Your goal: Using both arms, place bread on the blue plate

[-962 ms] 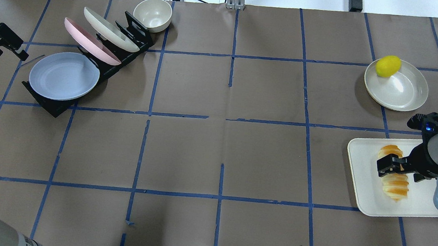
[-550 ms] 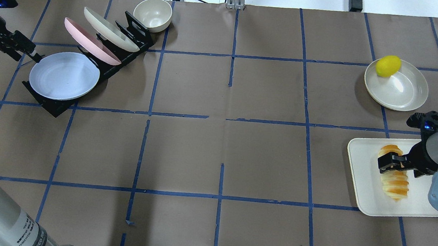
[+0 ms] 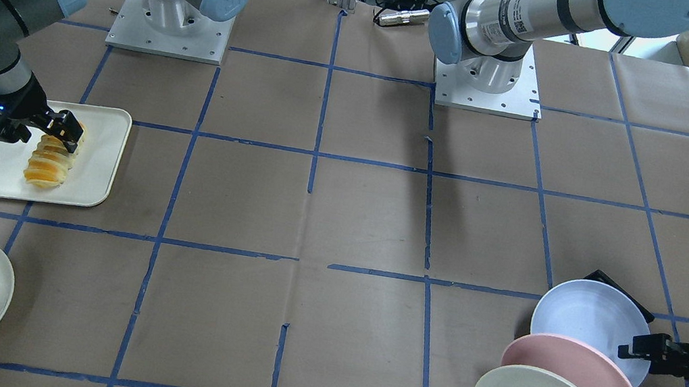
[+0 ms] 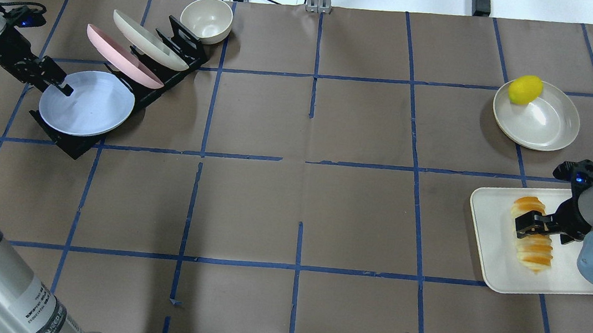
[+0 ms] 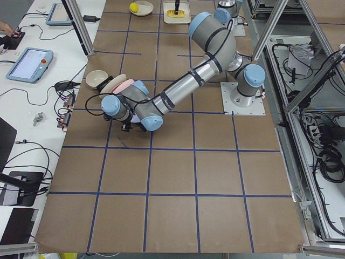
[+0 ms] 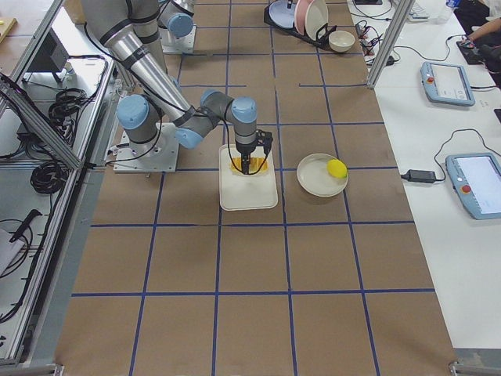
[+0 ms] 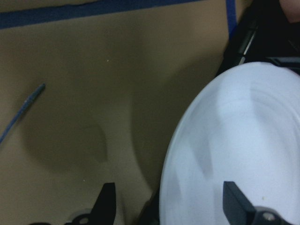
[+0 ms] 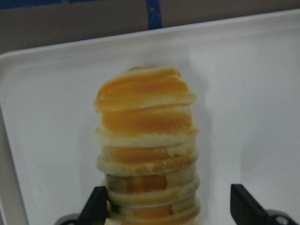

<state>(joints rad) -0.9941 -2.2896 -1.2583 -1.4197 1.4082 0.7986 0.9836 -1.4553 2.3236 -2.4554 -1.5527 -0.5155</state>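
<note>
The bread (image 4: 534,249), lying on the tray (image 4: 487,255) at 3 o'clock, is straddled by the right gripper (image 4: 524,226), spread for a pinch, while the blue plate (image 4: 91,107), propped in the rack (image 4: 73,145) at 10 o'clock, is bracketed at its rim by the left gripper (image 4: 62,87), likewise spread, apparently for lifting.
</note>
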